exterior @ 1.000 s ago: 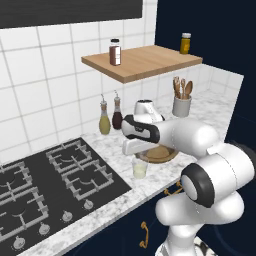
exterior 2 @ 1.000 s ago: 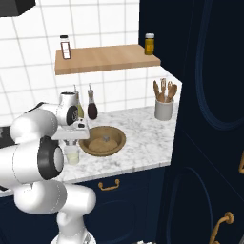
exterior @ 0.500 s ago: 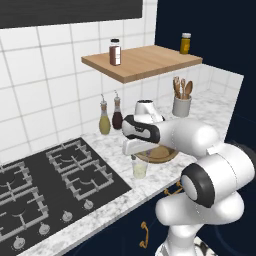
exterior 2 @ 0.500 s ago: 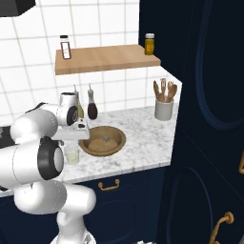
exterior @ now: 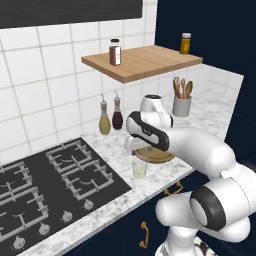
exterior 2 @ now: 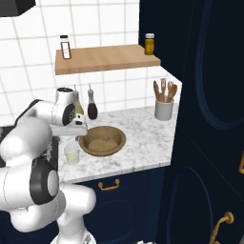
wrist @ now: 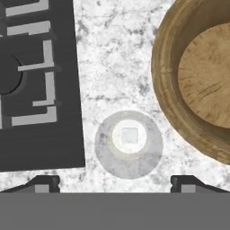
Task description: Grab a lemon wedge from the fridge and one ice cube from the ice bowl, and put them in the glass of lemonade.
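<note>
The glass of lemonade (wrist: pixel 129 143) is seen from straight above on the marble counter (wrist: pixel 117 67), a small pale square cube (wrist: pixel 130 135) lying in its liquid. It stands just beside the ice bowl (wrist: pixel 179 85) on one side and the black hob (wrist: pixel 36 85) on the other. The gripper (wrist: pixel 116 183) is held directly over the glass, fingers spread wide, nothing pinched between them. From the base cameras the hand (exterior: pixel 145 135) is seen pointing downward above the tumbler.
</note>
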